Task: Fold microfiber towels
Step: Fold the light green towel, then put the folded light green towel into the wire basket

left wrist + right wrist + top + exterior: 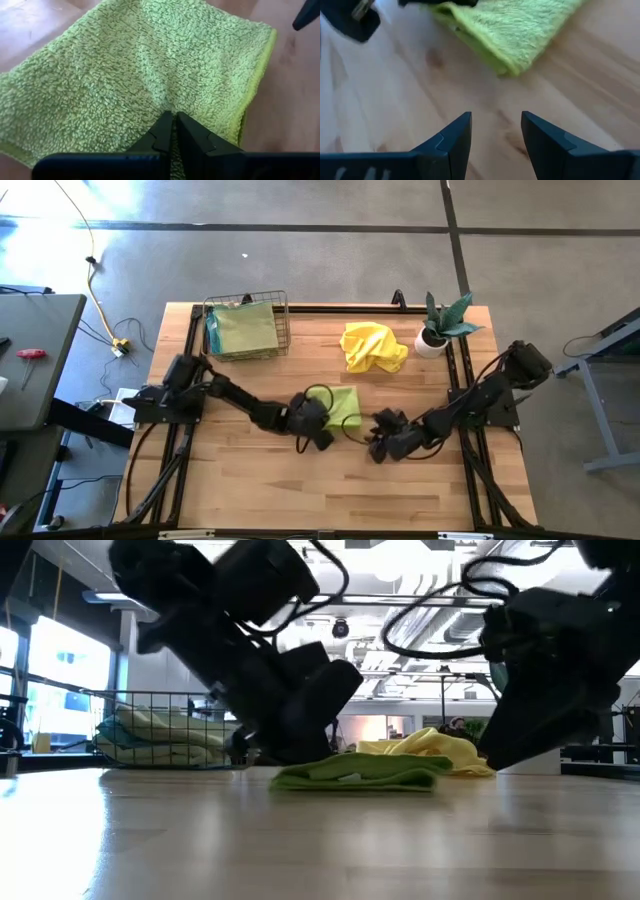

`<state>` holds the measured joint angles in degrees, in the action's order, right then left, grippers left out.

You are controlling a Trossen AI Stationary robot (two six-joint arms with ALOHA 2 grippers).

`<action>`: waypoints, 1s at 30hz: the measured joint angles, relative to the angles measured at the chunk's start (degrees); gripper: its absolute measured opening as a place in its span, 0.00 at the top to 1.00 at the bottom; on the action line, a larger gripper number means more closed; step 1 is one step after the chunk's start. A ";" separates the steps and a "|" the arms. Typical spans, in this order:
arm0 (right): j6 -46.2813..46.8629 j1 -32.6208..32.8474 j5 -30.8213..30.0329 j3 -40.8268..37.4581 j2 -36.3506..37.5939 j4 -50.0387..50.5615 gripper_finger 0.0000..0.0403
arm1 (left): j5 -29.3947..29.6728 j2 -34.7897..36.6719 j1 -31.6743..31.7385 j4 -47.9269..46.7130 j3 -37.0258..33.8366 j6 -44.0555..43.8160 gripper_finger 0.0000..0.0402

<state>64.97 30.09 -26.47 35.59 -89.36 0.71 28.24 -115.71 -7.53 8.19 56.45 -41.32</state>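
Though folded, lime towel (150, 65) under left claw (173, 131)

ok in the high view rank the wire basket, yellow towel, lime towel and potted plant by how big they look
1. wire basket
2. yellow towel
3. potted plant and lime towel: too close to rank, since the left gripper covers part of the towel.
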 joint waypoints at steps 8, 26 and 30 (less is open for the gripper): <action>6.43 -5.39 4.28 -13.51 6.39 -19.73 0.59 | -5.57 0.44 1.18 3.66 -0.17 6.10 0.95; -11.35 -17.32 6.93 -15.84 7.24 -21.21 0.53 | -10.00 16.46 1.90 -17.09 1.16 14.49 0.91; -13.50 -17.75 6.93 -15.84 7.24 -20.59 0.53 | -10.39 18.43 2.32 -21.75 1.20 10.54 0.83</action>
<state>51.47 12.34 -19.55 19.75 -82.13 -19.88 17.84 -97.27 -5.21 -13.56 57.65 -30.77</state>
